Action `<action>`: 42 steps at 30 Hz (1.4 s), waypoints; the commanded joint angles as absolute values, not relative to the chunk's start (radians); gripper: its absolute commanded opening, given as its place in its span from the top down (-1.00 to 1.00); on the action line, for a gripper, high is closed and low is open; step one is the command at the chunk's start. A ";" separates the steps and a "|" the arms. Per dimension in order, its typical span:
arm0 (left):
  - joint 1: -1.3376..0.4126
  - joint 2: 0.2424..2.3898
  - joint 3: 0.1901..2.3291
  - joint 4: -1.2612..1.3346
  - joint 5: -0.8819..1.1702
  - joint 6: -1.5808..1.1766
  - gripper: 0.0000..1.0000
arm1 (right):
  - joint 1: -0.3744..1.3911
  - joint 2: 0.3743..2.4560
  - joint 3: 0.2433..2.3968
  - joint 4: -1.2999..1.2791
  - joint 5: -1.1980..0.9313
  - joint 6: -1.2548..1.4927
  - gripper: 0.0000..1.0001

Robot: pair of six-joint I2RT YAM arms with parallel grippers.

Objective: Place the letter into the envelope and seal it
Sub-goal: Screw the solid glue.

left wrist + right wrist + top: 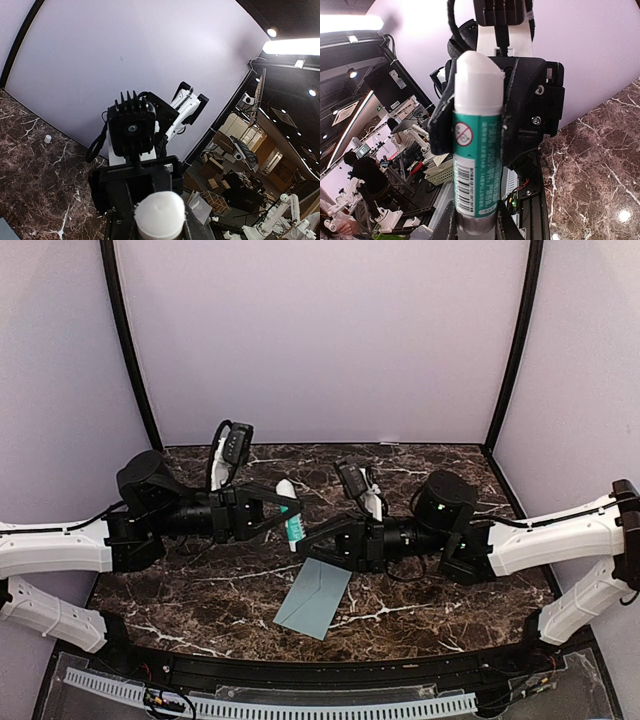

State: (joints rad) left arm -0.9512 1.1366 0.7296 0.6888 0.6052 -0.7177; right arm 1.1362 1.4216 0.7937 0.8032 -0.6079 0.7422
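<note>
Well, the envelope (313,597) lies flat on the dark stone table (180,590), near the front edge and close to the middle. Nothing touches it. Just behind it, both arms meet at a glue stick (292,522) held up off the table. The stick is white with a green label. The left gripper (280,506) comes in from the left, and its jaws are tight on the top part of the stick. The right gripper (306,538) comes in from the right, and its jaws hug the bottom end, one finger on each side. A tiny white thing (48,139) sits on the table by the back wall
</note>
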 commanded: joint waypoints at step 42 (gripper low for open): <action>-0.966 1.149 0.607 0.635 0.159 -0.865 1.00 | 1.227 1.386 1.041 0.110 0.193 0.549 0.01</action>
State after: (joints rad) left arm -0.9565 1.2270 0.6338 0.5488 0.1162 -0.8532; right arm 1.2499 1.4876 1.1053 -0.0612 0.2501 0.5518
